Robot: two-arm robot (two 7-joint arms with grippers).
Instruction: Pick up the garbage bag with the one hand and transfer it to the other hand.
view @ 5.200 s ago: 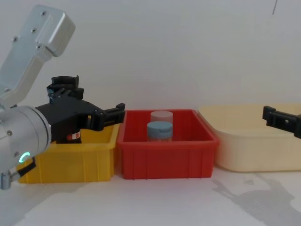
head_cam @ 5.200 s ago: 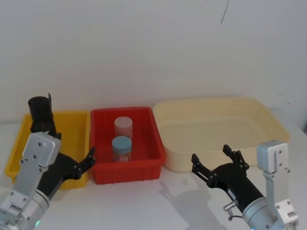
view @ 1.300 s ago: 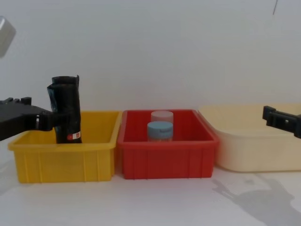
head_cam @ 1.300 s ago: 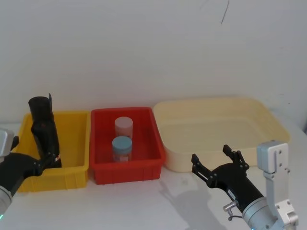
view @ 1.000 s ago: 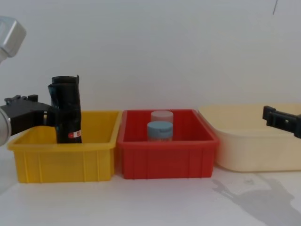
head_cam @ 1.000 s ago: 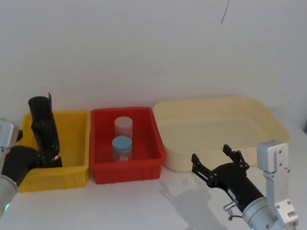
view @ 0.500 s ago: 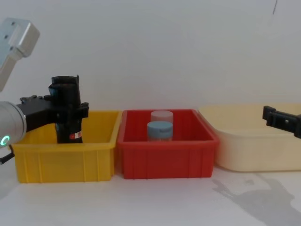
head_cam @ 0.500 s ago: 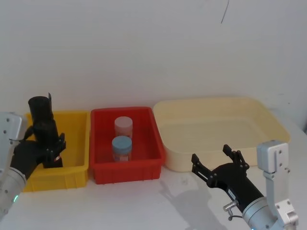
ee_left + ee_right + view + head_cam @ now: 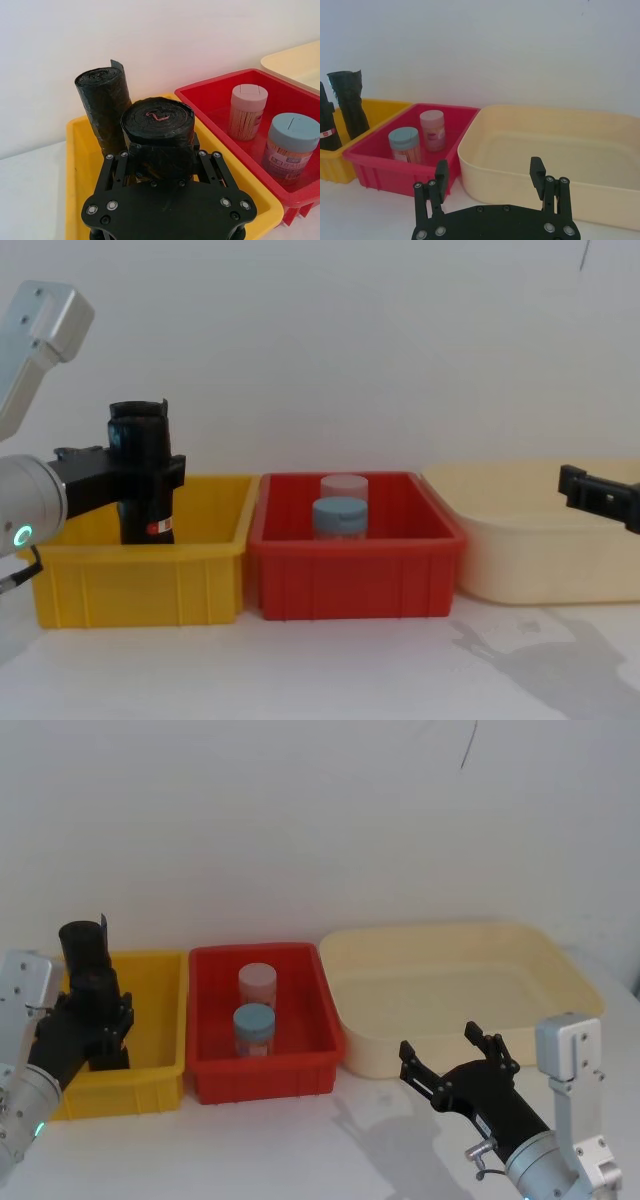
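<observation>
White wall [image 9: 300,820] and a pale tabletop [image 9: 300,1150] set the scene. From the left wrist, the garbage bag [image 9: 157,122], a tall glossy black plastic roll, stands upright in the yellow plastic bin [image 9: 75,165] with its long axis vertical. It sits squarely between the black fingers of the left gripper [image 9: 160,150], which press in on both its sides. A plain black roll [image 9: 102,107] stands just behind it.

In the chest view those fingers cross the bag level, above its red sticker [image 9: 152,529].

From the head camera, the right gripper [image 9: 440,1042] hangs well apart, beyond the red plastic bin [image 9: 265,1075] and in front of the cream tub [image 9: 450,975], spread wide and empty. I'd reckon a straight upward lift comes next, clear of the bin wall.
</observation>
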